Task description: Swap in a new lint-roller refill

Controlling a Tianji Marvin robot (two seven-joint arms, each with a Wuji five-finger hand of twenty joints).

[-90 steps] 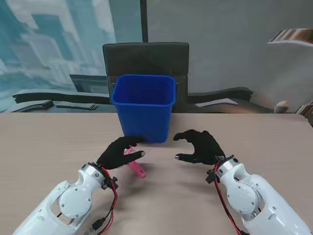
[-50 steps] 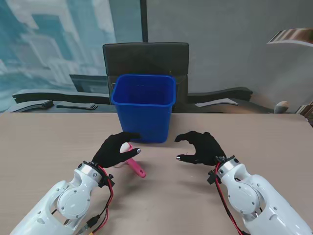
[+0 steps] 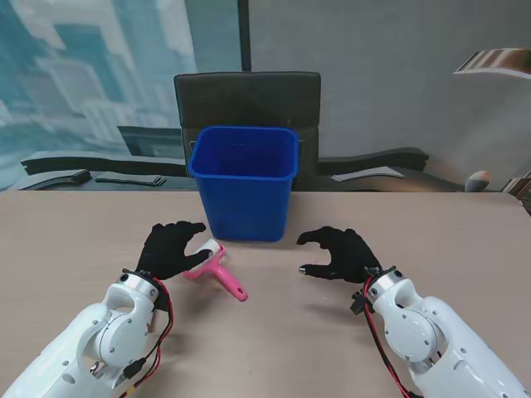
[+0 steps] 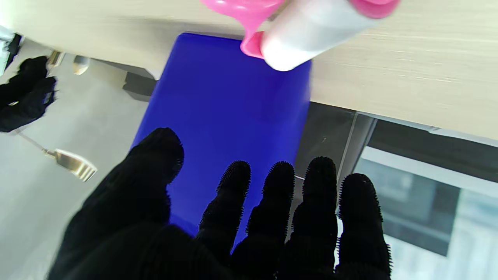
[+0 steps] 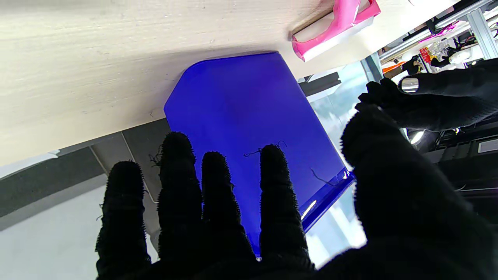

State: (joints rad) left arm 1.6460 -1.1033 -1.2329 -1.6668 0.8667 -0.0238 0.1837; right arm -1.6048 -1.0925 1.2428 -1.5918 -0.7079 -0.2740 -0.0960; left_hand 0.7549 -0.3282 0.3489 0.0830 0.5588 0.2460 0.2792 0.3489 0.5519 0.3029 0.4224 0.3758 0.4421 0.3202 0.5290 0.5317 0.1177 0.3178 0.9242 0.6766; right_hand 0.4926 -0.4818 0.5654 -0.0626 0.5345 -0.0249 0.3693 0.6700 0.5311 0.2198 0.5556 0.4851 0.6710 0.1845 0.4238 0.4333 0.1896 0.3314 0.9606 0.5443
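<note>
Bin at the far middle of the desk, lint roller in front of it to the left.

The bin (image 3: 244, 182) stands on the desk (image 3: 75, 232), with a chair (image 3: 247, 95) behind it past the far edge. The lint roller (image 3: 214, 269) lies on the desk nearer to me, left of the bin's front. The left robot hand (image 3: 170, 248) is just beside its roll end; the right robot hand (image 3: 340, 253) sits well apart to the right.

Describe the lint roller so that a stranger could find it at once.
Start at the blue bin standing on the wooden table. The lint roller lies nearer to me, just right of the left hand. It is the only pink thing there, with a white roll.
</note>
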